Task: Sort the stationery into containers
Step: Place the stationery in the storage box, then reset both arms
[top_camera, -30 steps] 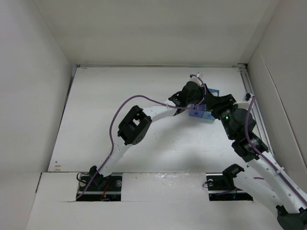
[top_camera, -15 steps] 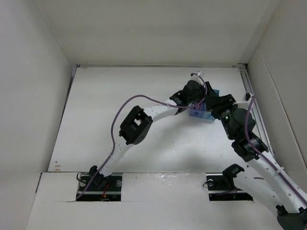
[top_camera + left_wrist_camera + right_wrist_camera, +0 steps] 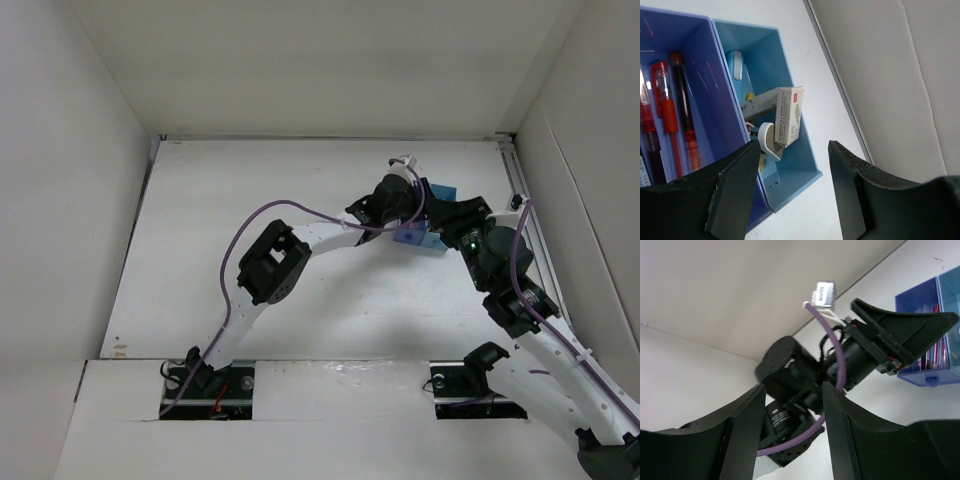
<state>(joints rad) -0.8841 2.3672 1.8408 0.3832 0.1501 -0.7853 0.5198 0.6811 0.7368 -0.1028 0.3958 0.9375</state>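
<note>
Two joined trays stand at the far right: the dark blue tray (image 3: 700,60) holds red pens (image 3: 670,115), and the cyan tray (image 3: 770,60) holds a whitish box (image 3: 789,115), a white roll (image 3: 766,140) and a light-blue item (image 3: 736,65). My left gripper (image 3: 795,195) is open and empty, just above the near end of the cyan tray. In the top view the trays show as dark blue (image 3: 412,238) and cyan (image 3: 444,192), partly under both grippers. My right gripper (image 3: 792,435) is open and empty, right beside the trays (image 3: 920,305), facing the left wrist.
The two arms meet closely over the trays; the left arm's purple cable (image 3: 832,365) loops in front of my right gripper. The right wall's foot and its metal rail (image 3: 517,180) run to the right of the trays. The white table (image 3: 250,200) stretches to the left.
My left arm has drawn a little to the left and away, so more of the cyan tray shows in the top view. The right arm has not moved.
</note>
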